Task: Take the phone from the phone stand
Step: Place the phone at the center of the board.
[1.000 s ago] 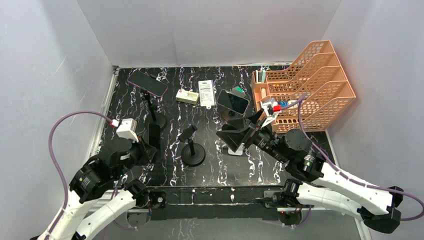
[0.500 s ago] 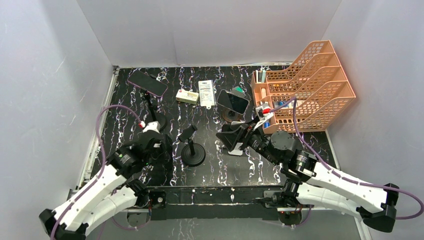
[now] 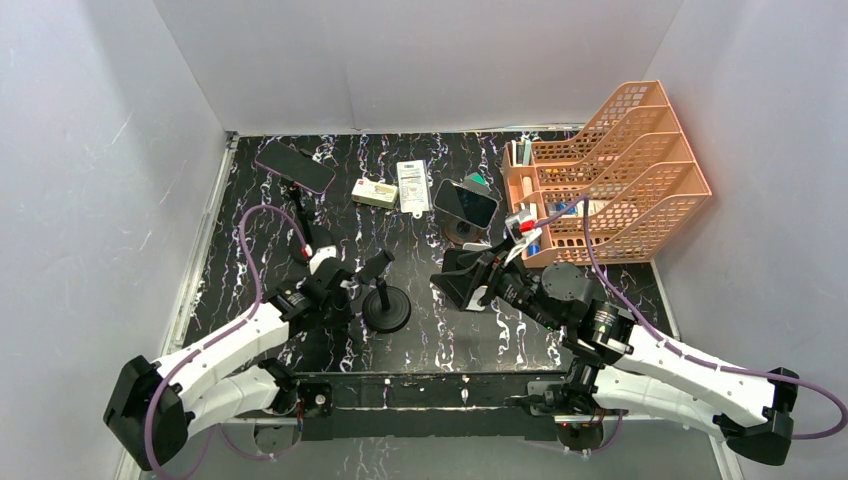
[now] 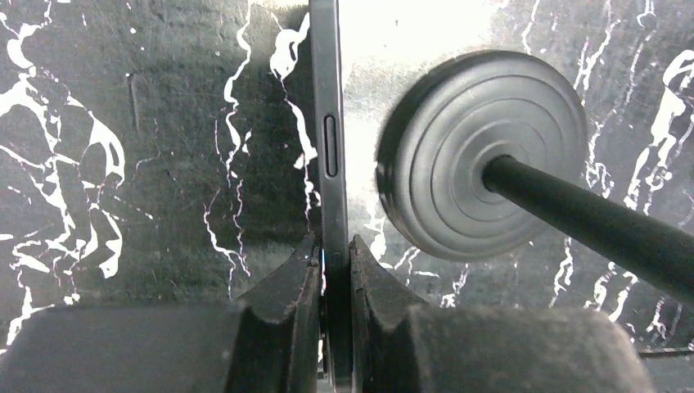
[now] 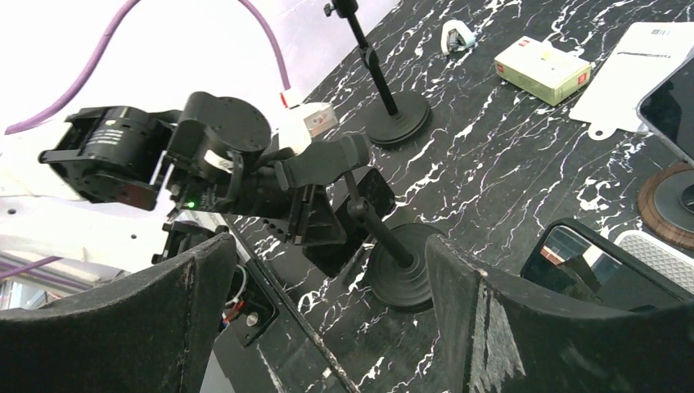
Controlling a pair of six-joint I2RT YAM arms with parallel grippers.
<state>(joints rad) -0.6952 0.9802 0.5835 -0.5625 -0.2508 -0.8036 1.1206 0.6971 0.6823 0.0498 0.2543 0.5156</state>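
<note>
While our left hand (image 4: 334,270) pinches the phone (image 4: 329,139) edge-on beside the empty stand (image 4: 483,155) at centre frame, our right hand (image 5: 327,319) stays spread wide above the worktop (image 3: 450,330).

Plain pale grey walls (image 3: 420,60) enclose the desk (image 3: 440,330) on three sides; its top is black with white marble veining, evenly lit from above.

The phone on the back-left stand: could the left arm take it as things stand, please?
Probably not yet: the left claw is shut on another phone, so it has no free jaws for the back-left phone.
</note>
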